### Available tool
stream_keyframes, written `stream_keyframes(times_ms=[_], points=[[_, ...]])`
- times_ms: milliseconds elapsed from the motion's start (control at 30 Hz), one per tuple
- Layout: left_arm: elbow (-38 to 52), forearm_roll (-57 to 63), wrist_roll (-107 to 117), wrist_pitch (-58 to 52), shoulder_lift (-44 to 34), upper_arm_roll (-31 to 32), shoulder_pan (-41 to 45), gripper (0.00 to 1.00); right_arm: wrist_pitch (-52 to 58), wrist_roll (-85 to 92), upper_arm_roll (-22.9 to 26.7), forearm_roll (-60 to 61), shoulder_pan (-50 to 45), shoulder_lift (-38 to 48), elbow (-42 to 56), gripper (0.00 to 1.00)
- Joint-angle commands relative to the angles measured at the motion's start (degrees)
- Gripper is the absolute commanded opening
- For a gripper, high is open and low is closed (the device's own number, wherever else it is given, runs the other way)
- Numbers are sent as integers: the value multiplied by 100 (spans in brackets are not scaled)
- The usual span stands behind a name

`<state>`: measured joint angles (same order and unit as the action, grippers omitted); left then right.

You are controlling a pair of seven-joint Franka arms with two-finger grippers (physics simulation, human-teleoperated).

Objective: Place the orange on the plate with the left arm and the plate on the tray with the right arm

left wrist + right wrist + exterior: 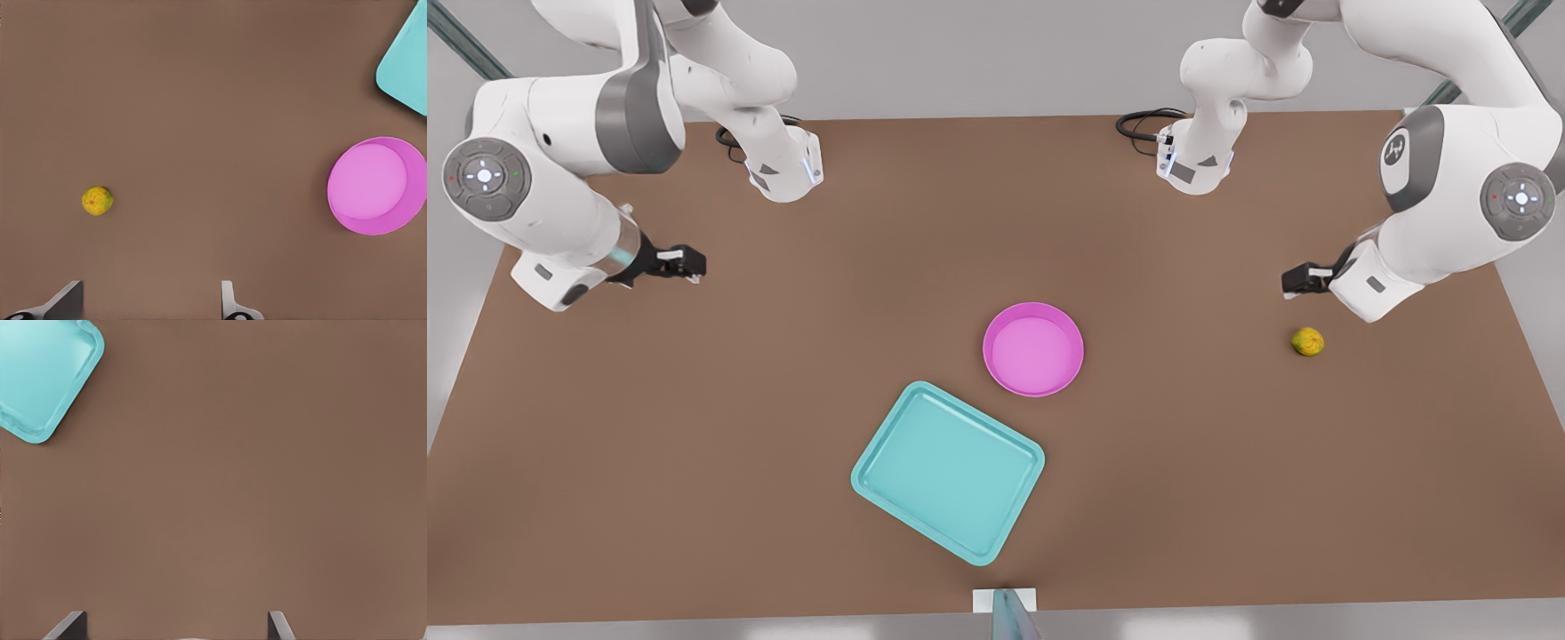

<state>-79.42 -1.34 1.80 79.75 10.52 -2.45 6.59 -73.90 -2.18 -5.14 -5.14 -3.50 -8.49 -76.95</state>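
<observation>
in the left wrist view the tray (408, 63) is cut off at the frame edge, showing one rounded corner, and the plate (377, 185) is clipped slightly at its far side. in the right wrist view two corners of the tray (41, 375) show, the rest cut off. in the front view both grippers are small and dark, their fingertips hard to separate.

the table (783, 373) is a plain matte brown surface under a grey backdrop, with the two arm bases near its far edge.

the left gripper (1303, 281) hangs above the table at the front view's right, near the orange (1307, 341) but apart from it; its fingers (228, 301) stand wide apart and hold nothing. the right gripper (678, 263) hangs at the front view's left, well apart from everything, fingers (279, 625) spread, empty.

the orange sits alone on the table, well apart from the plate (1033, 348). the plate rests mid-table, just beside a corner of the tray (949, 471), which lies turned at an angle toward the near edge.
</observation>
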Motion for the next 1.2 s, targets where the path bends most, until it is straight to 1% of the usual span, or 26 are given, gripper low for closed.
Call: stream_keyframes(times_ms=[0,33,67,100,133,167,200,267,300,333,367,400,500,567,700,767,967,1167], points=[[-3,-7,66,199,-6,-1,0,100,-547,-116,-5,30,7,5,-4,100],[-20,11,101,208,-6,-1,0,100,-547,-125,-5,30,-1,14,-4,100],[-300,37,128,199,99,-185,-18,100,-538,-125,-5,30,-10,5,-4,100],[-950,55,146,470,144,-483,-18,100,-529,-116,-5,30,-10,-3,-13,100],[-1346,-15,-99,1066,240,-817,-53,100,-529,-116,-5,30,-10,-30,-13,100],[-1724,-33,-1371,1796,512,-1047,-324,100,-529,-107,-5,30,-2,-39,-22,100],[-2059,-24,-2059,2439,671,-1152,-527,100,-520,-116,-5,30,-2,-47,-22,100],[-2436,-33,-3027,3160,926,-1302,-721,100,-450,-134,-5,39,-81,-241,57,100],[-2893,-33,-3264,3835,944,-1390,-774,100,-415,-186,-5,48,-133,-285,48,100],[-3009,-42,-3300,4197,1084,-1390,-782,100,-432,-187,-5,22,-195,-302,48,100],[-3053,-120,-3300,4304,1224,-1381,-897,100,-467,-187,4,21,-186,-390,57,100],[-3053,-464,-3352,4374,1392,-1381,-879,100,-529,-195,4,48,-169,-504,66,100],[-3246,-464,-4170,4778,1418,-1390,-906,100,-661,-222,22,162,-116,-619,171,100],[-3457,-464,-4179,5139,1427,-1390,-897,100,-634,-222,22,153,-107,-601,163,100],[-3615,-473,-4117,5393,1726,-1381,-888,100,-626,-231,22,162,-116,-601,163,100],[-3747,-464,-3827,5393,1752,-1337,-888,100,-626,-318,22,162,-116,-610,154,100],[-3782,-464,-3827,5437,1954,-1337,-888,100,-626,-336,13,171,-116,-619,136,100],[-3800,-473,-3827,5086,1946,-1346,-897,100,-626,-336,13,180,-116,-636,136,100]])
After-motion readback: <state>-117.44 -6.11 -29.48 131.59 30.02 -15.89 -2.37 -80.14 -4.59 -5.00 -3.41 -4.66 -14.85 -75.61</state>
